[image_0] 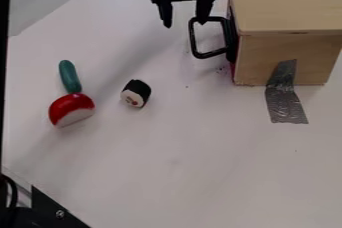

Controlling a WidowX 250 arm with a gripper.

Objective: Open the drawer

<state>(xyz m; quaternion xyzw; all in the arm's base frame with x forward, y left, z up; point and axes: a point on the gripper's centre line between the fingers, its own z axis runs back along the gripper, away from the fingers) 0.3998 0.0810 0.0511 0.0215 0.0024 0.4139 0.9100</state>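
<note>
At the top of the frame, slightly right of centre, a black two-finger gripper (184, 22) hangs over a white tabletop (174, 172). Its fingers are spread well apart, pointing down the frame, and it has hold of nothing.

At the upper right is a light wooden box (287, 2). The drawer is on the box's left-hand side, seen almost edge-on, so how far it is open, if at all, is hard to tell. Its black loop handle (193, 38) juts out leftward, toward the middle of the frame. The long outer bar runs up and down the frame, just below the gripper and slightly to its right. The finger nearer the box overlaps the loop's upper corner; whether they touch cannot be told.

The next step is probably to bring the fingers down to the outer bar or into the loop, then draw it left, away from the box. Too high a pass might slide over the bar.

Grey tape (286, 102) runs from the box to the table. At the left lie a green toy piece (69, 76), a red and white one (71, 108) and a toy sushi roll (136, 93).
</note>
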